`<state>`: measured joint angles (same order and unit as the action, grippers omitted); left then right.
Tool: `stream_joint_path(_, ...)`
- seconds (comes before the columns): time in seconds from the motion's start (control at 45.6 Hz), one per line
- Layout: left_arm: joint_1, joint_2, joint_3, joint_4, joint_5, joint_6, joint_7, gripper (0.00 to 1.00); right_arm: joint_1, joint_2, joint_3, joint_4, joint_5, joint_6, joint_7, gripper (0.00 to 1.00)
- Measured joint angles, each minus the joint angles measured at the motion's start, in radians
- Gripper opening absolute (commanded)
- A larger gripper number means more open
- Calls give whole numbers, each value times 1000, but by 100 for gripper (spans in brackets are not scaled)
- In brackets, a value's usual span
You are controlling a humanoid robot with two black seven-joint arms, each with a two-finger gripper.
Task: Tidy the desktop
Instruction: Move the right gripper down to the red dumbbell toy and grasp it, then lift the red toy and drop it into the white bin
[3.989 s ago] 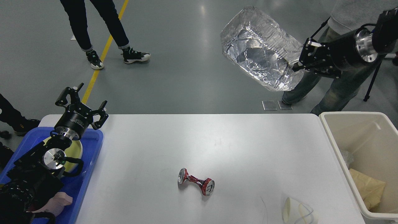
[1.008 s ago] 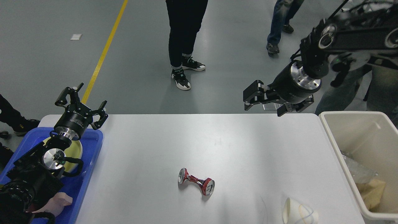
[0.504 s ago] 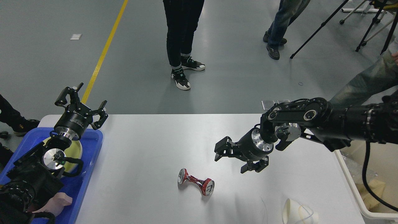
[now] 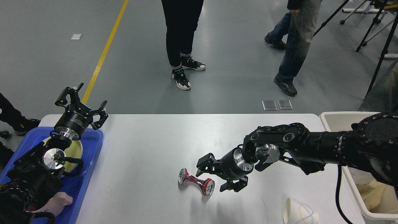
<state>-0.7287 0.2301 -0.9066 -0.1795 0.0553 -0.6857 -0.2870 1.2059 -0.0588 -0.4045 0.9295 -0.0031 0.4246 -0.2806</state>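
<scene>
The right gripper (image 4: 214, 175) is held spread beside the can (image 4: 196, 181), apparently for grasping. The left gripper (image 4: 81, 105), spread and empty, is parked above the tray (image 4: 93, 146).

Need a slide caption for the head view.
Open right gripper reaches the crushed red metal can on the white rectangular desktop.

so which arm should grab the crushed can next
Right. The right gripper is open beside the crushed red can on the desktop; the left gripper is open over the blue tray, far off.
</scene>
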Motion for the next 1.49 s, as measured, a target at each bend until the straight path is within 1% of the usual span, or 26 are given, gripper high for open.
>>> stream_joint_path(0.307, 0, 0, 0, 0, 0, 0, 0, 96, -46, 53, 1, -36, -2, -93, 0, 99)
stream_joint_path(0.373, 0, 0, 0, 0, 0, 0, 0, 96, -53, 57, -2, -38, -4, -116, 0, 94)
stream_joint_path(0.46, 0, 0, 0, 0, -1, 0, 0, 96, -61, 60, -8, -41, -10, -140, 0, 92)
stream_joint_path(0.482, 0, 0, 0, 0, -1, 0, 0, 96, -61, 60, -9, -41, -11, -142, 0, 88)
stream_joint_path(0.526, 0, 0, 0, 0, -1, 0, 0, 96, -62, 60, -10, -41, -13, -145, 0, 75)
stream_joint_path(0.614, 0, 0, 0, 0, -1, 0, 0, 96, -64, 60, -13, -39, -16, -146, 0, 54)
stream_joint_path(0.679, 0, 0, 0, 0, -1, 0, 0, 96, -66, 61, -14, -36, -16, -145, 0, 33)
stream_joint_path(0.745, 0, 0, 0, 0, -1, 0, 0, 96, -69, 62, -14, -36, -17, -144, 0, 25)
stream_joint_path(0.833, 0, 0, 0, 0, -1, 0, 0, 96, -70, 62, -14, -35, -17, -143, 0, 22)
stream_joint_path(0.92, 0, 0, 0, 0, -1, 0, 0, 96, -70, 61, -14, -35, -17, -141, -1, 5)
stream_joint_path(0.964, 0, 0, 0, 0, -1, 0, 0, 96, -71, 61, -14, -35, -17, -141, -1, 0)
stream_joint_path(1.14, 0, 0, 0, 0, 0, 0, 0, 96, -69, 60, -13, -28, -14, -136, -2, 0)
stream_joint_path(1.249, 0, 0, 0, 0, 0, 0, 0, 96, -48, 46, -4, 5, -12, -117, -2, 0)
stream_joint_path(1.49, 0, 0, 0, 0, 0, 0, 0, 96, 66, -87, 4, 122, -12, -35, 0, 0)
